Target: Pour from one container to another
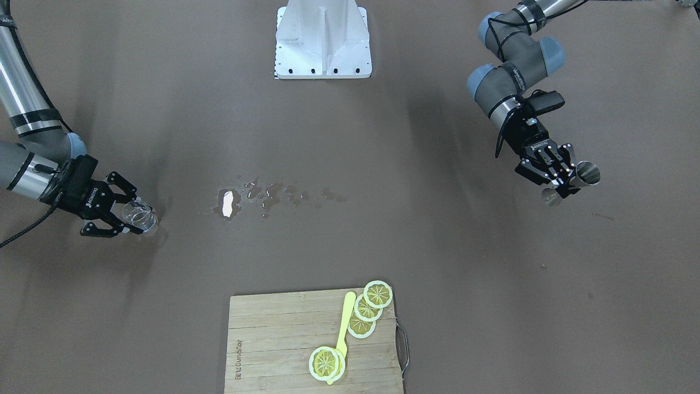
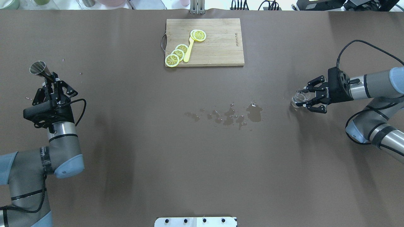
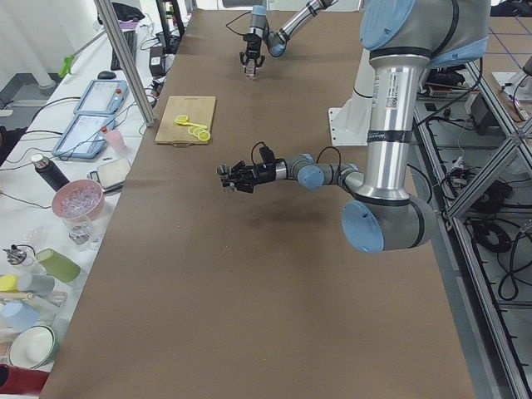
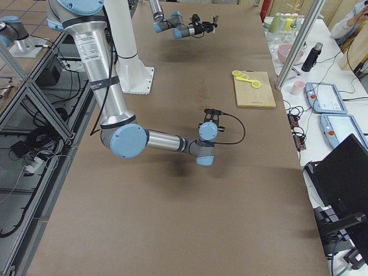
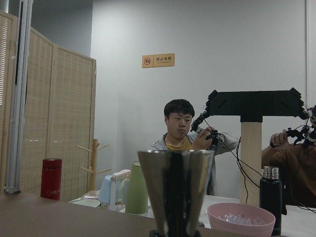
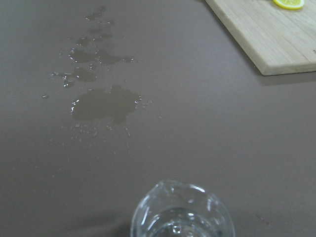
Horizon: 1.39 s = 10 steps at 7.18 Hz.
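The small clear glass cup stands low at the table on the right of the overhead view, with my right gripper shut on it from the side. The right wrist view shows its rim and lip at the bottom edge. The same cup sits in the right gripper at the left of the front view. My left gripper is shut on the waist of the steel jigger, held upright above the table; the jigger and its cone are plain to see.
Spilled liquid lies in patches mid-table, between the arms. A wooden cutting board at the far edge carries lemon slices and a yellow utensil. The robot base plate is at the near edge. People and drinkware stand beyond the table's far edge.
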### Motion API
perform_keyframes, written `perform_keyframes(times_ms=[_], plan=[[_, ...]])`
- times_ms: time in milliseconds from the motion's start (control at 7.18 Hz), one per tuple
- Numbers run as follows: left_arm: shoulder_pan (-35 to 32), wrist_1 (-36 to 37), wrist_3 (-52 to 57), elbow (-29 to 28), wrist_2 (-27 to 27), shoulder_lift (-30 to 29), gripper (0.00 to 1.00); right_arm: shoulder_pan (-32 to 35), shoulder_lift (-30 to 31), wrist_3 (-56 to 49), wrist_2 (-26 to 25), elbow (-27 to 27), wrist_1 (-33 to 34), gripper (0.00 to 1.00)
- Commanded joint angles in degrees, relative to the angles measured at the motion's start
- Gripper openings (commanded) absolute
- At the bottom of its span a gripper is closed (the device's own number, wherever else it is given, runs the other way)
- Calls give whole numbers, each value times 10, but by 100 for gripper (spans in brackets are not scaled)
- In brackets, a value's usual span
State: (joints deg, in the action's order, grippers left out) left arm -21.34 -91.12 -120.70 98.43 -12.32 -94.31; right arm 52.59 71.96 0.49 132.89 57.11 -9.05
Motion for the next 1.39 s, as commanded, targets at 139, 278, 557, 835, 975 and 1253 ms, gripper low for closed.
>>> perform_keyframes(times_ms=[139, 278, 557, 835, 975, 1253], plan=[[2, 6, 2, -2, 0, -3, 0, -1, -1, 0, 0, -4, 0, 47], [3, 5, 3, -3, 0, -2, 0, -1, -2, 0, 0, -5, 0, 49], [3, 10, 5, 1, 0, -6, 0, 0, -2, 0, 0, -6, 0, 58], [3, 87, -1, 30, 4, -28, 0, 0, -2, 2, -1, -6, 0, 86], [3, 99, -1, 29, 4, -39, 0, 0, -2, 6, -1, -5, 0, 99], [3, 108, -3, 27, 4, -42, 0, 0, -3, 7, 0, -5, 0, 99]])
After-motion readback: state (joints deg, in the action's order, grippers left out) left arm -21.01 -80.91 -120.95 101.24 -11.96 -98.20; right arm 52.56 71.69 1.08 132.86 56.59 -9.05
